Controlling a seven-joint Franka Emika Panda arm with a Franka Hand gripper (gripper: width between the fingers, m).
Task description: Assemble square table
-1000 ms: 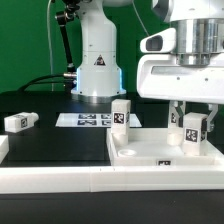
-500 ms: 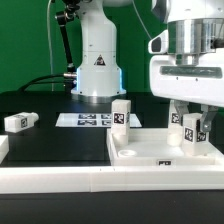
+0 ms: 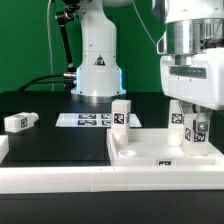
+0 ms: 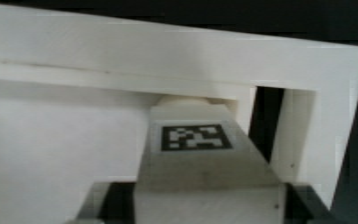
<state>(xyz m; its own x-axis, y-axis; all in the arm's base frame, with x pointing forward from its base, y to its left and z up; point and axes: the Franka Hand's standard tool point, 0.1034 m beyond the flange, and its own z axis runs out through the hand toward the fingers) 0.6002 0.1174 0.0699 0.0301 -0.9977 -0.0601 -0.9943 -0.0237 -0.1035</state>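
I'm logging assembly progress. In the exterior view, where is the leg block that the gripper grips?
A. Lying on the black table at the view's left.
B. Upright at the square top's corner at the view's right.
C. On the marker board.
B: the gripper clamps the held leg block, upright on the square top at the exterior view's right; the lying leg block sits apart at the left.

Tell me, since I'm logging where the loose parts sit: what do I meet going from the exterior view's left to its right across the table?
lying leg block → marker board → upright leg block → second upright leg block
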